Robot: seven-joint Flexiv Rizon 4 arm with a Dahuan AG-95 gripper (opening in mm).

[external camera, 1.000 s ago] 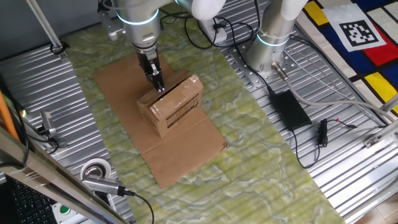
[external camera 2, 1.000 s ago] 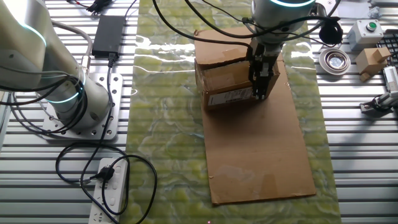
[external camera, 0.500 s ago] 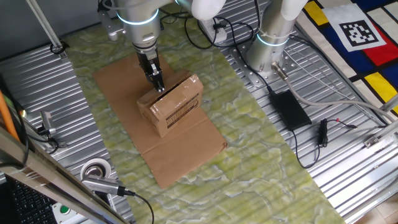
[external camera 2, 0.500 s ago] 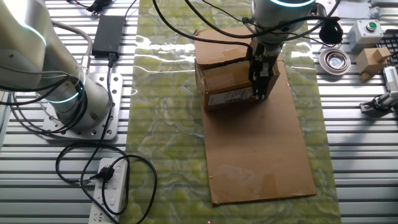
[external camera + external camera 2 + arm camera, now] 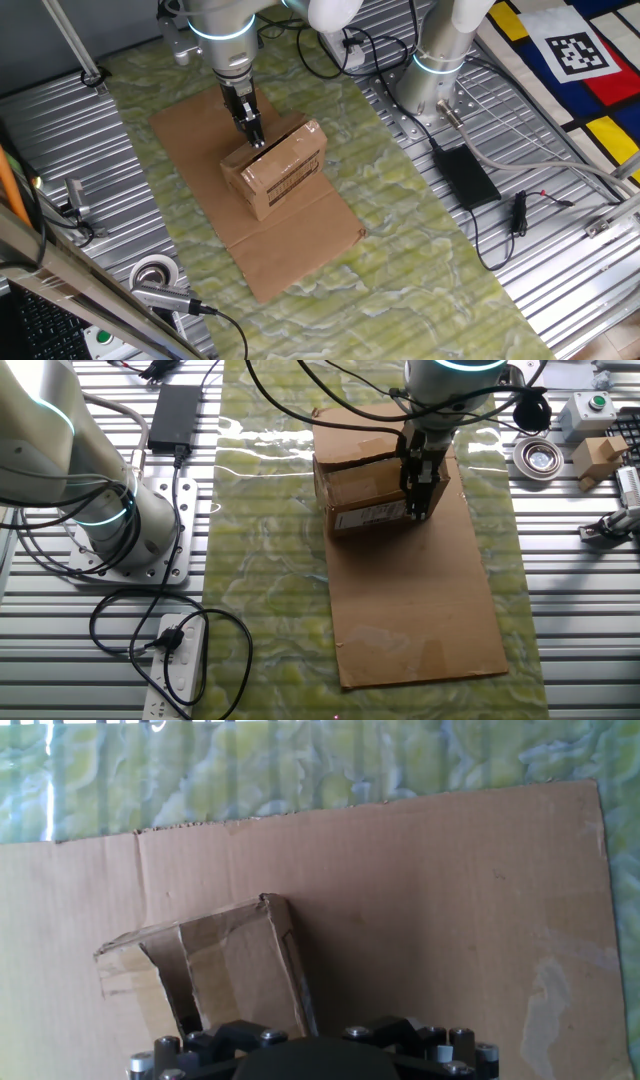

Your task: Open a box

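Note:
The box (image 5: 285, 170) is a small brown carton with clear tape and black print on one side. It lies on a large flat cardboard sheet (image 5: 195, 150). My gripper (image 5: 257, 140) points down at the box's far-left top edge, fingers together, touching it. In the other fixed view the gripper (image 5: 418, 510) stands at the box's (image 5: 365, 495) right end, and a dark gap shows along the box top. In the hand view the box (image 5: 220, 970) is at lower left with one edge running under the gripper body (image 5: 310, 1058). The fingertips are hidden there.
A second robot base (image 5: 435, 80) stands at the back right. A black power adapter (image 5: 465, 175) with cables lies on the metal table. A round metal bowl is at the front left. A power strip (image 5: 175, 670) and a small carton (image 5: 597, 457) show in the other fixed view.

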